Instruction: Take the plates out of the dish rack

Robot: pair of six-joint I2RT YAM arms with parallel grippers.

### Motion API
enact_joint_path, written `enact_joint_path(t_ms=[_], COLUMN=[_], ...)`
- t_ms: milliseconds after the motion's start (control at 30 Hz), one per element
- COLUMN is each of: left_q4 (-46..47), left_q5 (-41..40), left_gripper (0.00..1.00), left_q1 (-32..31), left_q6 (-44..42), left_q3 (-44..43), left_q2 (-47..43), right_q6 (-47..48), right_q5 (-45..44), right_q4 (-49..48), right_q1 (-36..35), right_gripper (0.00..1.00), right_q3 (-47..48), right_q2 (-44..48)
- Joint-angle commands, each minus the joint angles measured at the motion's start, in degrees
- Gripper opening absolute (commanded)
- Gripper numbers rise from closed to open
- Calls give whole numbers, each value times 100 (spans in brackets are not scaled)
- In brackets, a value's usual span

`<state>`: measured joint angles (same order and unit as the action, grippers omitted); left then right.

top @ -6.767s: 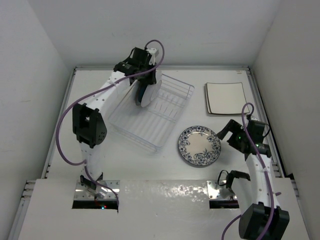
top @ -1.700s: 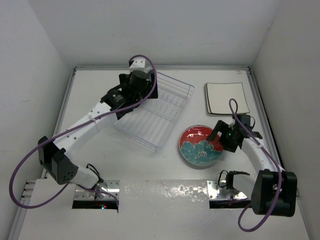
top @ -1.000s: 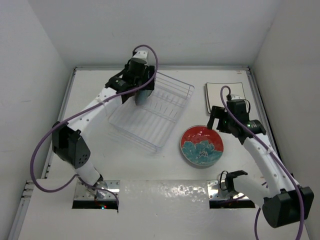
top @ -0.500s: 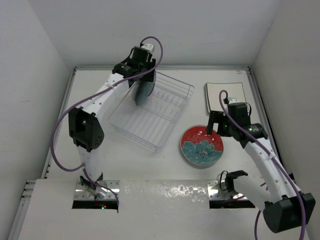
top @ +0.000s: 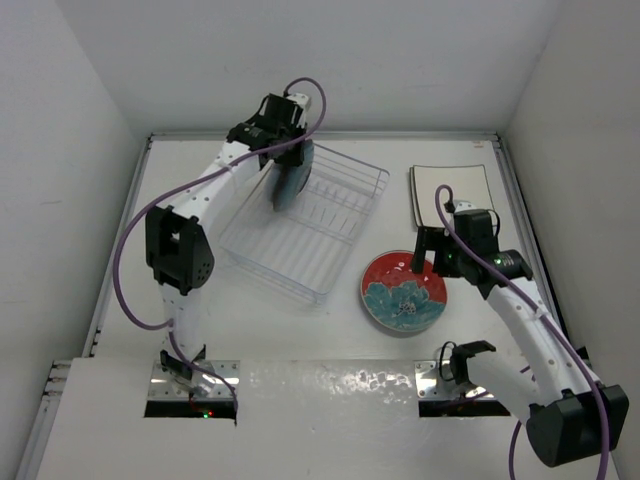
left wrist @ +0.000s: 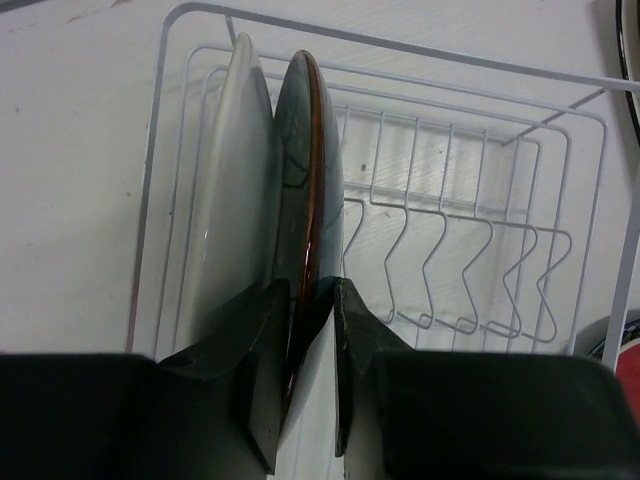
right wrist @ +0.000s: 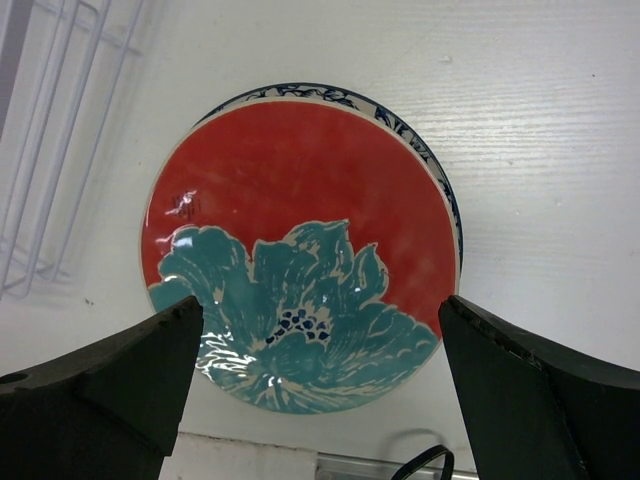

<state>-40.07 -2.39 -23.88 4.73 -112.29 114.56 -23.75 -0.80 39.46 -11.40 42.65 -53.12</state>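
Observation:
The white wire dish rack (top: 330,225) stands at the back left. Two plates stand upright in its far end: a white one (left wrist: 235,190) and a dark grey one with a brown rim (left wrist: 300,200). My left gripper (top: 287,165) straddles the dark plate's rim (left wrist: 310,300), with both fingers against it. A red-and-teal floral plate (top: 403,290) lies on the table on top of a blue-patterned plate (right wrist: 405,128). My right gripper (top: 427,258) hovers open and empty over the red plate (right wrist: 300,250). A square cream plate (top: 452,195) lies at the back right.
Empty rack prongs (left wrist: 450,250) run to the right of the held plate. White walls close in the table on three sides. The arm mounts (top: 455,375) sit at the near edge.
The left arm swung back to the rack's far end and its fingers settled around the dark plate. The right gripper drew back a little above the red plate.

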Motion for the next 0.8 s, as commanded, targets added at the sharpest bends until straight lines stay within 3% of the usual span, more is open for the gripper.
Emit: enact_joint_path(t_ms=[0, 533, 633, 767], left_q4=[-88, -334, -255, 252], left_q5=[45, 1311, 1811, 2988], left_gripper=[2, 0, 0, 0], left_q1=[111, 147, 147, 121], left_q6=[2, -403, -385, -306], left_q3=[-424, -1893, -1884, -1551], left_q2=[-66, -338, -513, -830], right_q6=[72, -130, -174, -673], right_q5=[62, 493, 475, -172], right_q4=[-141, -228, -141, 26], right_q1=[-12, -12, -12, -12], right_gripper=[98, 99, 99, 99], right_q3=[59, 138, 225, 507], right_q2=[144, 250, 267, 547])
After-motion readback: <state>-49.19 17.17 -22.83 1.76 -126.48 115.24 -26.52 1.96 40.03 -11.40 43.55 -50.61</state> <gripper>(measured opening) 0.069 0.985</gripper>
